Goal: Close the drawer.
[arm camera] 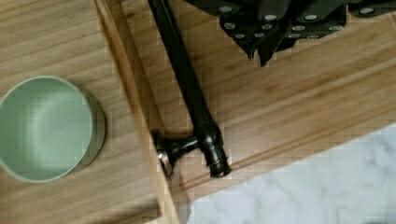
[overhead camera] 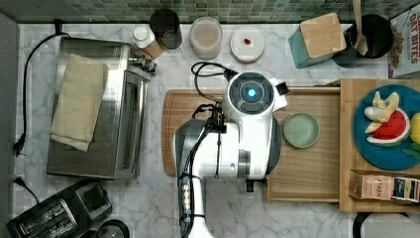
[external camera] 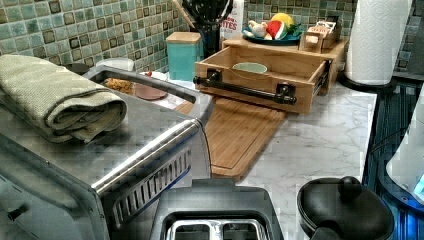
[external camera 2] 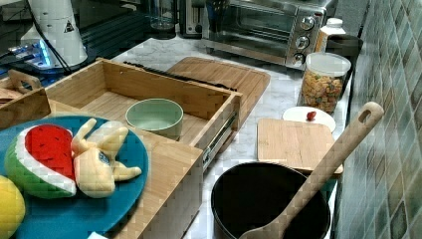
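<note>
Drawer open over marble counter; tool seems closed, holding nothing.

The drawer stands pulled open, a green bowl resting inside; the cutting board lies on the table just beyond it.

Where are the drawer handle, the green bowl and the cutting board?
handle (external camera: 245, 91): left view, middle of the black bar.
bowl (external camera 2: 154, 114): right view, inside bottom.
cutting board (external camera: 240, 137): left view, bare surface below the drawer front.
</note>
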You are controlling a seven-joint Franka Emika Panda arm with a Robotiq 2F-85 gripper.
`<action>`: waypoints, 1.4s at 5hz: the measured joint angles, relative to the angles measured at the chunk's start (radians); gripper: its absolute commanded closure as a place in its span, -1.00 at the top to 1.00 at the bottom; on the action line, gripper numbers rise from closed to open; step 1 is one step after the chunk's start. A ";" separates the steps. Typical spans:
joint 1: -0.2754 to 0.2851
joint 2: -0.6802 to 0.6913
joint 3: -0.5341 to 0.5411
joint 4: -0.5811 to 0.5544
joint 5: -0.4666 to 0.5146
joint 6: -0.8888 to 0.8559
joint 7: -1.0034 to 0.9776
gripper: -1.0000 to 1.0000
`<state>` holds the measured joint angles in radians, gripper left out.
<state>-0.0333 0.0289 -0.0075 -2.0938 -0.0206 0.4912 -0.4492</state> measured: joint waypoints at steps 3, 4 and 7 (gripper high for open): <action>0.021 -0.027 0.035 -0.184 -0.124 0.108 -0.046 -1.00; 0.041 -0.033 0.045 -0.211 -0.178 0.152 -0.050 -1.00; 0.056 -0.011 0.084 -0.221 -0.233 0.254 -0.044 -1.00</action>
<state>0.0224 0.0181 0.0762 -2.3145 -0.2534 0.7456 -0.4932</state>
